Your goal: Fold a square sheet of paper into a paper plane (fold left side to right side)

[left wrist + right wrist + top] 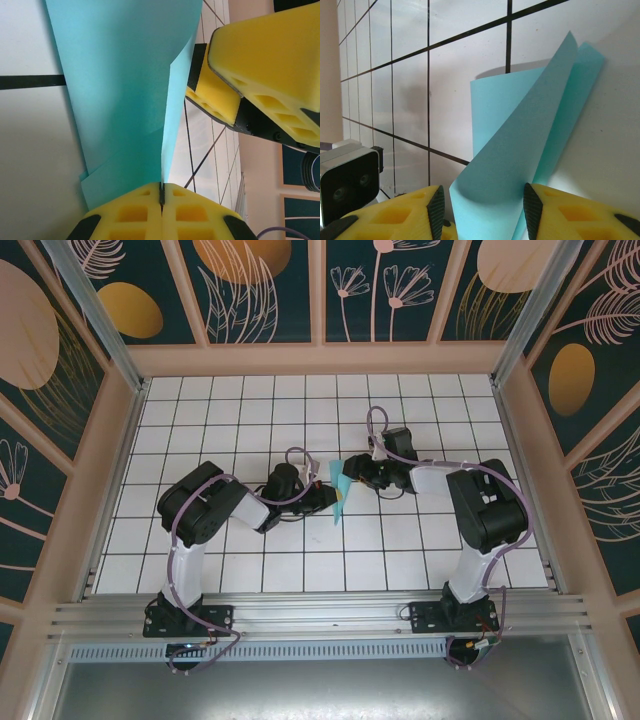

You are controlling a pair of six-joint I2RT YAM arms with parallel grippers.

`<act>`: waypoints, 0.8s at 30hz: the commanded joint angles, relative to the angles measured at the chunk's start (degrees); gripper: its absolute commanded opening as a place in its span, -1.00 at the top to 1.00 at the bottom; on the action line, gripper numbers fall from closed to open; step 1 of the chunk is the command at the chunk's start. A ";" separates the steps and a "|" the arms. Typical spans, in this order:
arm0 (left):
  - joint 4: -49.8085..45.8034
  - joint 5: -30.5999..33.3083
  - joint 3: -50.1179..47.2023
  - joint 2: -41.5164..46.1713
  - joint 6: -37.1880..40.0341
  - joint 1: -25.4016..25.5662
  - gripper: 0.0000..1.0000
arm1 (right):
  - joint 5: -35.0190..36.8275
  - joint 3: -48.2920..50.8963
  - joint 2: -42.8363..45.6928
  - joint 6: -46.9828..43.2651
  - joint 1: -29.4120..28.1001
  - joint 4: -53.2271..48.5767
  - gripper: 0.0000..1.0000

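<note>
While the two black arms reach toward each other over the middle of the white bench [200, 410] with its black grid lines, the thin, matte turquoise-blue sheet of paper [340, 496] sits between them, folded over on itself into a narrow shape and partly raised from the tiles. The left hand [326, 500] is clenched on the sheet: in the left wrist view its yellow foam fingers [130, 215] meet, with a thin edge of the paper pinched in the seam, and the blue layers spread away from that point. The right hand [356, 476] is released, and in the right wrist view its yellow fingers [575, 210] stand apart on either side of a loose, curved fold of the sheet. Whether their pads touch the paper I cannot tell. Dark teal wall panels [260, 290] with a pale plant pattern surround the bench.
</note>
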State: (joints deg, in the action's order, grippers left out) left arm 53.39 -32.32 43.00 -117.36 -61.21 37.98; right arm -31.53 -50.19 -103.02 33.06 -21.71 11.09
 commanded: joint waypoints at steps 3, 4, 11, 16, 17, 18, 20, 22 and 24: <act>1.55 0.33 -0.68 0.49 -0.62 -0.38 1.00 | 1.03 0.71 -0.41 -1.00 0.31 -1.68 0.11; 1.54 0.39 -0.62 0.47 -0.65 -0.36 1.00 | 0.95 0.76 -0.64 -0.96 0.35 -1.76 0.12; 1.55 0.41 -0.54 0.54 -0.71 -0.36 0.99 | 1.07 -0.40 -2.60 -0.80 0.35 -3.97 0.13; 1.62 0.23 -0.29 0.72 -0.66 -0.36 0.89 | 1.16 -1.21 -3.80 -0.89 0.27 -5.44 0.14; 1.69 0.21 -0.29 0.86 -0.67 -0.36 0.84 | 1.21 -1.24 -3.87 -0.89 0.26 -5.47 0.14; 1.68 0.17 -0.29 1.11 -0.69 -0.40 0.79 | 1.20 -1.31 -3.96 -0.89 0.25 -5.44 0.14; 1.59 0.16 -0.29 1.64 -0.62 -0.36 0.71 | 1.29 -1.47 -4.09 -0.98 0.27 -5.71 0.14; 1.29 0.17 -0.29 2.51 -0.32 -0.36 0.62 | 1.29 -1.54 -4.25 -1.06 0.18 -5.81 0.14; 0.37 0.39 -0.29 3.46 0.15 -0.45 0.56 | 1.23 -1.58 -4.38 -1.07 0.22 -5.76 0.14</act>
State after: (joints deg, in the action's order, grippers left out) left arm 53.28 -32.32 42.98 -116.79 -61.78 37.98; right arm -31.11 -51.09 -105.19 33.06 -21.67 7.44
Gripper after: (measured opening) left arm 0.208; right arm 0.429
